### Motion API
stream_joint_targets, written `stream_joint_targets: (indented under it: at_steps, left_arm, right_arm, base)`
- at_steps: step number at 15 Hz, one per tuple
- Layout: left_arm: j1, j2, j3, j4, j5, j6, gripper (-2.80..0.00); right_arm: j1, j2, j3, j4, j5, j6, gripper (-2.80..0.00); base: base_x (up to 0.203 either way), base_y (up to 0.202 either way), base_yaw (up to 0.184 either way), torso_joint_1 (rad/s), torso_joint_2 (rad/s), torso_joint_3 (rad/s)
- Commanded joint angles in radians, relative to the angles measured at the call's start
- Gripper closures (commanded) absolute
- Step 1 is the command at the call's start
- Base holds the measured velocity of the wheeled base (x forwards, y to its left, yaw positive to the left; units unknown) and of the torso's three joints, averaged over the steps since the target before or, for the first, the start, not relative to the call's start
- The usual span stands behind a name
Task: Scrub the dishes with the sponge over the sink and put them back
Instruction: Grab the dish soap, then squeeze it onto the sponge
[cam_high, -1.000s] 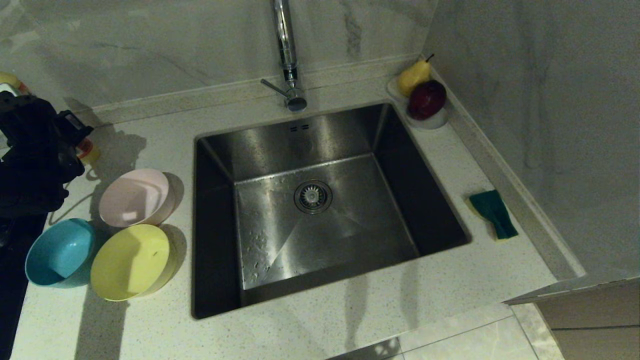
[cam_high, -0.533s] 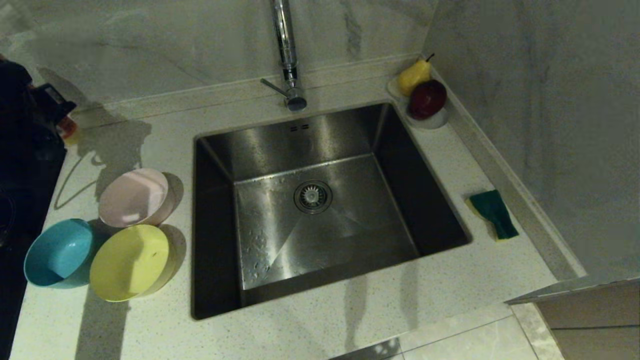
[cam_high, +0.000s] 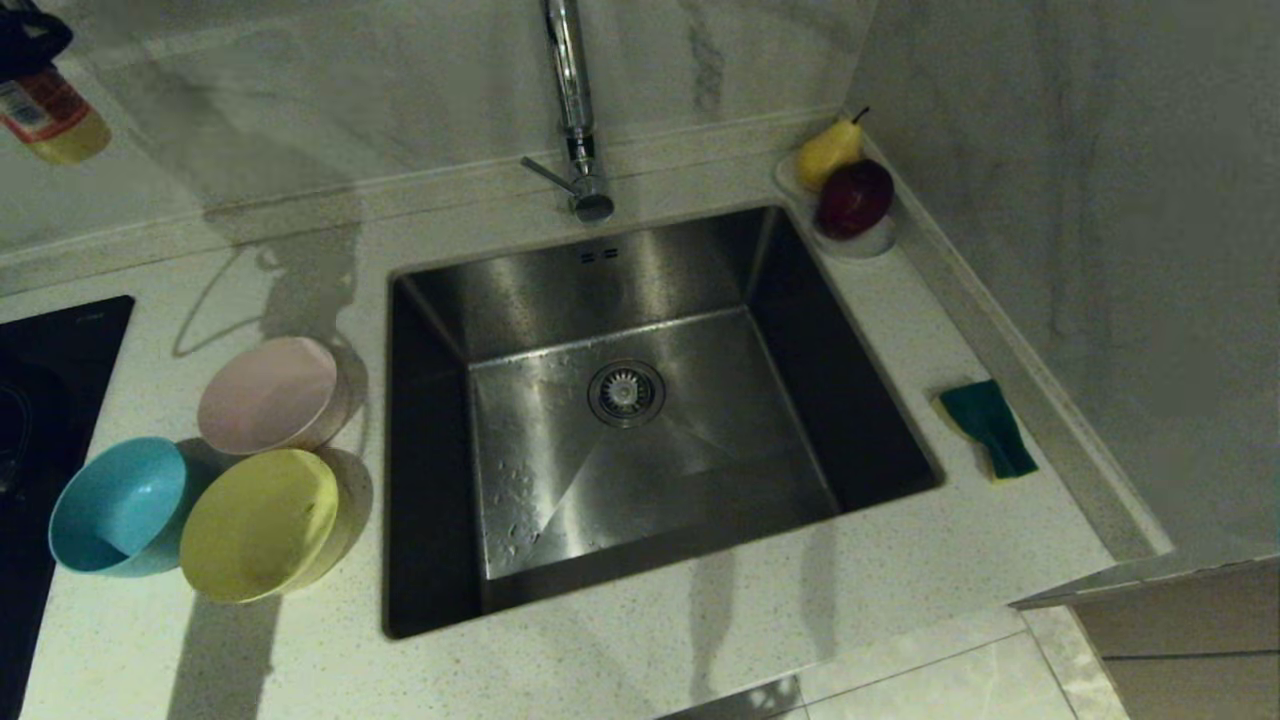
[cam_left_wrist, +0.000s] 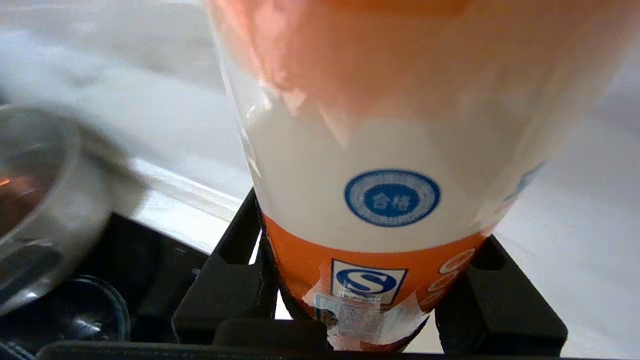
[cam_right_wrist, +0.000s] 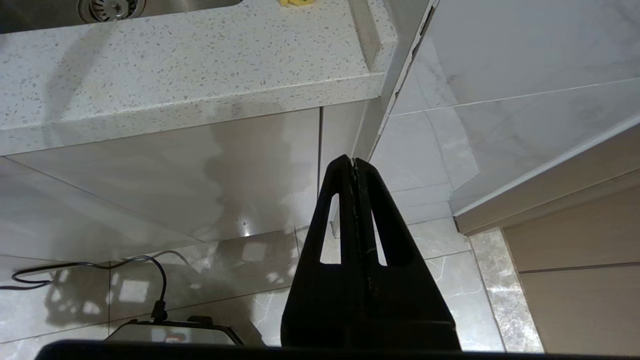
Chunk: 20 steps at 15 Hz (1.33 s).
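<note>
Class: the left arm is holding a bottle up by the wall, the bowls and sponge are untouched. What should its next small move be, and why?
Probably carry the bottle toward the sink. The left gripper has its jaws clamped on it high at the wall, while the three bowls and sponge lie unused on the counter.

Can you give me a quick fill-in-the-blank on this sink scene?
1. The left tool is shut on a ____ with an orange label.
2. The sponge lies on the counter to the ____ of the sink.
3. The bowl nearest the sink's front corner is ____.
4. The right tool, below the counter edge, is ____.

Missing words: bottle; right; yellow; shut
</note>
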Motion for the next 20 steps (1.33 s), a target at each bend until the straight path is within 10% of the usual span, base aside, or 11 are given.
stream_joint_targets:
  at_steps: [1,11,15,20]
  left_arm:
    - [-0.140,-0.108,-0.012,0.050,0.010,0.056,0.00]
    - [-0.844,-0.235,0.005,0.144,0.252,0.383,0.00]
    - [-1.072,-0.217,0.010,0.138,0.368,0.572,0.00]
    - [-1.299,-0.144,0.010,0.136,0.489,0.646,0.00]
  right_arm:
    - [0.000,0.000,0.001,0.000,0.000,-0.001,0.00]
    - [0.002,0.000,0.000,0.000,0.001,-0.001,0.00]
    - [0.002,0.000,0.000,0.000,0.000,-0.001,0.00]
    - [0.000,0.000,0.000,0.000,0.000,-0.001,0.00]
  base:
    - [0.000,0.000,0.000,0.000,0.00,0.000]
    - [0.000,0.000,0.000,0.000,0.00,0.000]
    - [0.000,0.000,0.000,0.000,0.00,0.000]
    - [0.000,0.000,0.000,0.000,0.00,0.000]
